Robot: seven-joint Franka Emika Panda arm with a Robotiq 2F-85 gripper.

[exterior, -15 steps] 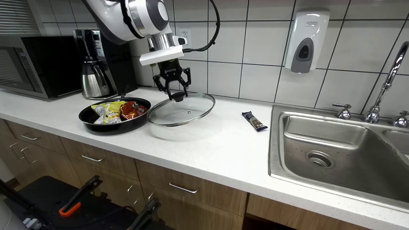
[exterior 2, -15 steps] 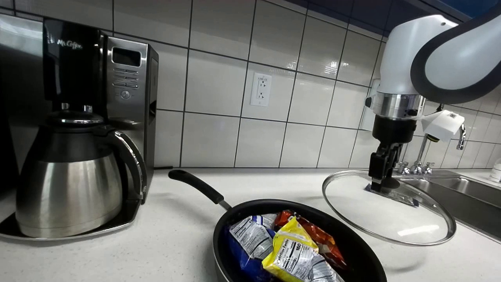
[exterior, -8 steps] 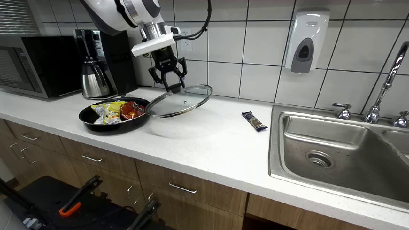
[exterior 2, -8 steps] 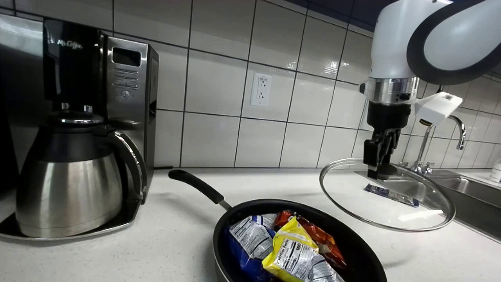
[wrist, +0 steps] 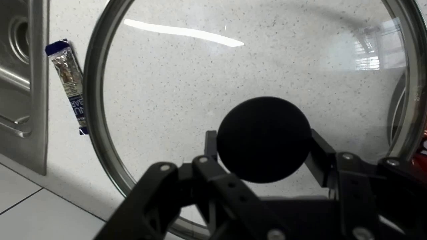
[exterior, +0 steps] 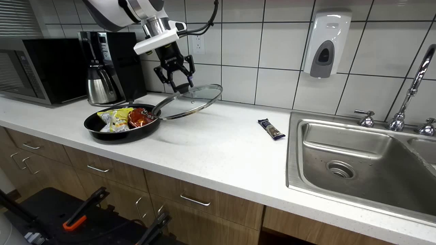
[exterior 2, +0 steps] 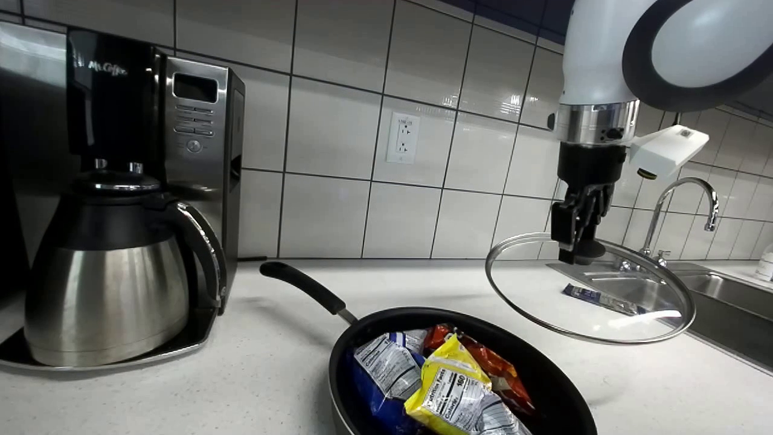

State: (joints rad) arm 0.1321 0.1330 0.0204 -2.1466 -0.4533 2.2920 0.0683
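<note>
Glossy glass lid (wrist: 253,73), smooth metal rim (wrist: 94,76), matt plastic-looking knob (wrist: 263,140), shiny crinkled packets (exterior 2: 450,386)

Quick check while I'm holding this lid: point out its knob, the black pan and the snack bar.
Lid knob (wrist: 263,140): wrist view, middle of its round black top.
Black pan (exterior: 115,137): in an exterior view, front of its outer wall.
Snack bar (exterior: 271,129): in an exterior view, middle of its upward-facing side.

In both exterior views, the glass lid (exterior: 189,106) is being lifted toward eleven o'clock by the gripper (exterior: 182,87). In an exterior view, it is being tipped slightly, its three-o'clock edge higher, and its nine-o'clock edge is being brought across the line of sight to the red packet (exterior: 138,117). The wrapped bar (exterior 2: 604,300) is being uncovered at the gripper's five o'clock.
</note>
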